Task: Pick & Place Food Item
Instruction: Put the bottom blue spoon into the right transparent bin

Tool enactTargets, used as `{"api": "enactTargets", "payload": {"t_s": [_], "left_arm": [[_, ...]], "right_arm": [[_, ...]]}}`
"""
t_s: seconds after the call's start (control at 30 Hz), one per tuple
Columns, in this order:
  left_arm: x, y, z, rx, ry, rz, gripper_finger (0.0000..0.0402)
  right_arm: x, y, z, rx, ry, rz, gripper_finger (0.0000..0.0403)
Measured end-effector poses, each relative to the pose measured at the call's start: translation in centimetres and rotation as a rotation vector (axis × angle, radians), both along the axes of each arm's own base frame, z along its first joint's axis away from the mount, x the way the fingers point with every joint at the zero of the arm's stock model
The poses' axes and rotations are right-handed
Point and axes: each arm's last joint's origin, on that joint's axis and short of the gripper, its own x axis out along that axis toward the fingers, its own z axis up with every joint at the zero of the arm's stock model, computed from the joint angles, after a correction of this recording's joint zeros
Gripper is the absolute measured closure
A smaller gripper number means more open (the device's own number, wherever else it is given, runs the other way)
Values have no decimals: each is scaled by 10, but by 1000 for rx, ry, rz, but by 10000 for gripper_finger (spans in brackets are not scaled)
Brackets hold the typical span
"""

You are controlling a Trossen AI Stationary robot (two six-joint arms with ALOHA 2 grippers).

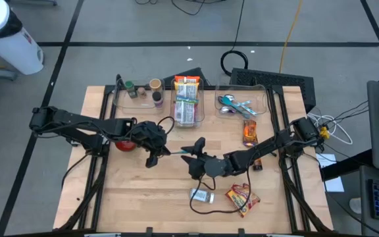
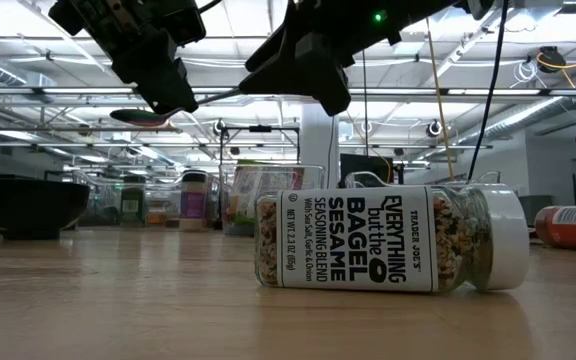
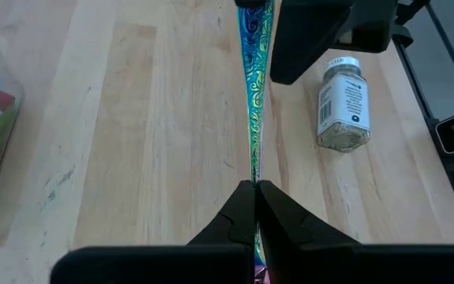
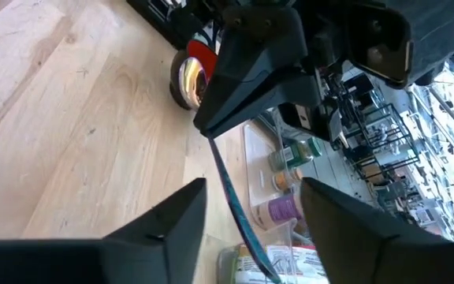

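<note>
Nearest the desk's front edge lies a clear glass seasoning jar [image 2: 388,240], while above mid-desk the left gripper [image 3: 254,193] pinches shut on a thin iridescent blue-green utensil handle [image 3: 256,79], the right gripper [image 4: 247,209] spread open around its other end.

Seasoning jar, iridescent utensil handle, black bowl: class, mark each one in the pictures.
seasoning jar [image 2: 368,240], low view, on its printed label.
iridescent utensil handle [image 3: 256,87], left wrist view, midway along the strip.
black bowl [image 2: 30,205], low view, on its outer wall.
</note>
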Motion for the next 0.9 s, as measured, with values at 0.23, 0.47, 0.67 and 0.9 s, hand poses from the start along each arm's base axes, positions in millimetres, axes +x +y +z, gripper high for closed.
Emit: {"api": "enactTargets", "payload": {"t_s": [0.23,0.47,0.67,0.9], "left_arm": [[0,0,0,0,-1,1,398],[0,0,0,1,-3,3,397],[1,0,1,2,-13,4,397],[1,3,1,0,-15,15,398]], "right_arm": [[0,0,0,0,1,0,294],[0,0,-1,-2,10,4,369],[0,0,-1,-3,12,2,398],[0,0,1,9,-8,2,387]]}}
